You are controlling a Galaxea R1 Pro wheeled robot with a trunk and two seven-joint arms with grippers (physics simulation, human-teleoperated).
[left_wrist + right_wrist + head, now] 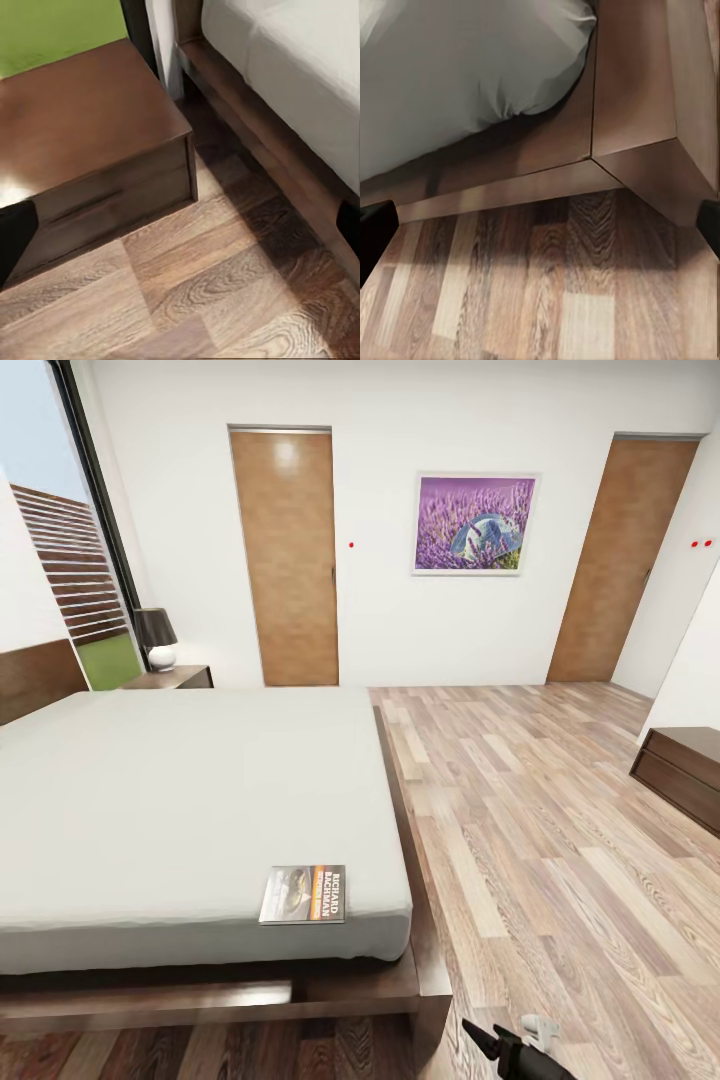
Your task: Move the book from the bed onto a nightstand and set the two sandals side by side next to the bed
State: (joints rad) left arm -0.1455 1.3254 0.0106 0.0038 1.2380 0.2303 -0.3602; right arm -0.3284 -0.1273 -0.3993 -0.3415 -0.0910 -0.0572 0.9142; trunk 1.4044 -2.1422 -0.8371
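Right now my head looks down over the bed (190, 800), which fills the left and centre of the frame, its light-grey mattress plain but for the book (303, 895). The book lies flat at the lower centre, close to the mattress's near right corner, dark cover up, with an orange band and white lettering.

At the upper left, a nightstand (172, 678) stands beside the bed's far end under the tall window, with a small lamp (157, 638) on top, black shade over a white base. Two brown doors (288, 555) and a purple picture (474, 523) are on the far white wall. At the right edge a low dark wood cabinet (685, 770) sits on the plank floor (540, 840).

At the bottom edge, right of centre, part of my right arm (510, 1048) shows in black and grey.

My left wrist camera looks at another nightstand (90, 142), glossy dark brown, standing on the floor just beside the bed's wooden base. My right wrist camera looks at the corner of the bed base (637, 150) with the mattress bulging above it.

In both wrist views only dark fingertip edges (13, 232) (375, 232) show at the sides of the frame, well apart, so both pincers stand spread and hold nothing.
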